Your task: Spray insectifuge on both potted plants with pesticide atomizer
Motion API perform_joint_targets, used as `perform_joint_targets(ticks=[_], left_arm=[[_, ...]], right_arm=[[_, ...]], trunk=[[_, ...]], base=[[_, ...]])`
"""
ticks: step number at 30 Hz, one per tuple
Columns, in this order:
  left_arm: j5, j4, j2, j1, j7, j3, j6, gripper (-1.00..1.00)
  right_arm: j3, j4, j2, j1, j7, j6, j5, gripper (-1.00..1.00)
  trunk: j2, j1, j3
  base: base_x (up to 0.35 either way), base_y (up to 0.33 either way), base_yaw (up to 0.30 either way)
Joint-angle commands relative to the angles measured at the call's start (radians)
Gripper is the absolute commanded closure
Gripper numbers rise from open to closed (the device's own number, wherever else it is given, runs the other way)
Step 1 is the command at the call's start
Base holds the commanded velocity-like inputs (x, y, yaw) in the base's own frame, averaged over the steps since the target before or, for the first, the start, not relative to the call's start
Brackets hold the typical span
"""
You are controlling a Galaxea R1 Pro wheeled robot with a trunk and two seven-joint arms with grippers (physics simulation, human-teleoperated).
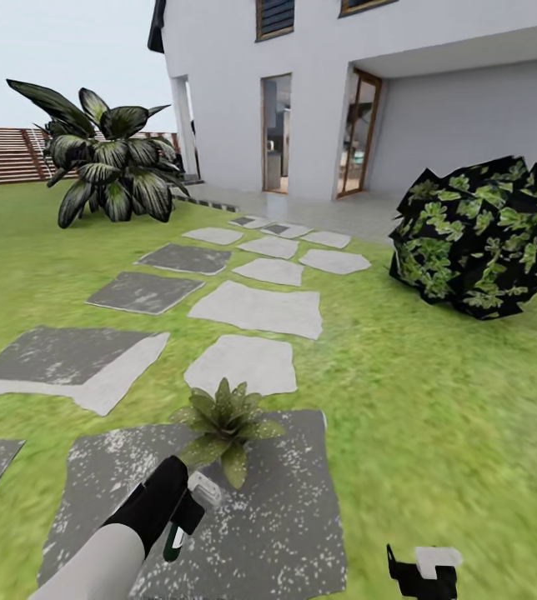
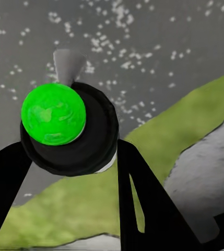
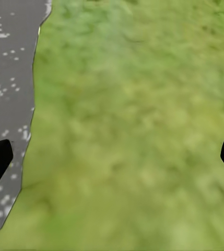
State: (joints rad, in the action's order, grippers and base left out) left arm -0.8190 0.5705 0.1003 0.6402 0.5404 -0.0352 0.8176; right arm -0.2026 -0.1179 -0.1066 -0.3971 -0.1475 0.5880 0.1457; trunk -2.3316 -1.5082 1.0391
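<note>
One potted plant [image 1: 225, 421], a low rosette of pointed green leaves, sits at the far edge of a speckled grey stepping stone [image 1: 268, 517] on the garden lawn [image 1: 435, 400]. Just short of it, my left gripper [image 1: 181, 512] is shut on the pesticide atomizer [image 1: 193, 504], whose white nozzle head points toward the plant. In the left wrist view the atomizer [image 2: 65, 128] shows a black body with a round green mark, held between the black fingers [image 2: 143, 198] of the left gripper [image 2: 70, 151]. My right gripper [image 1: 425, 575] hangs open and holds nothing over the grass [image 3: 112, 159].
Pale stepping stones [image 1: 256, 308] lead toward a white house [image 1: 318, 92] with open doorways. A big dark-leaved shrub [image 1: 110, 167] stands at the far left before a brown slatted fence [image 1: 2, 154]. A dense dark bush [image 1: 485, 237] sits at the right.
</note>
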Motion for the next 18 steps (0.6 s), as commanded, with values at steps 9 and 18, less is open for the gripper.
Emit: perform_joint_targets(ticks=[9,18], left_arm=[[-0.001,0.001,0.005,0.001,-0.057,-0.010,0.002,1.00],[0.003,-0.001,0.006,0.001,-0.072,-0.009,0.002,1.00]], right_arm=[[-0.009,0.000,-0.001,0.000,-0.003,0.003,0.009,-1.00],[-0.009,0.000,-0.001,0.000,-0.003,0.002,0.009,-1.00]], trunk=[[0.000,0.000,0.001],[0.000,0.000,0.001]], base=[[0.000,0.000,0.177],[0.046,-0.074,0.003]])
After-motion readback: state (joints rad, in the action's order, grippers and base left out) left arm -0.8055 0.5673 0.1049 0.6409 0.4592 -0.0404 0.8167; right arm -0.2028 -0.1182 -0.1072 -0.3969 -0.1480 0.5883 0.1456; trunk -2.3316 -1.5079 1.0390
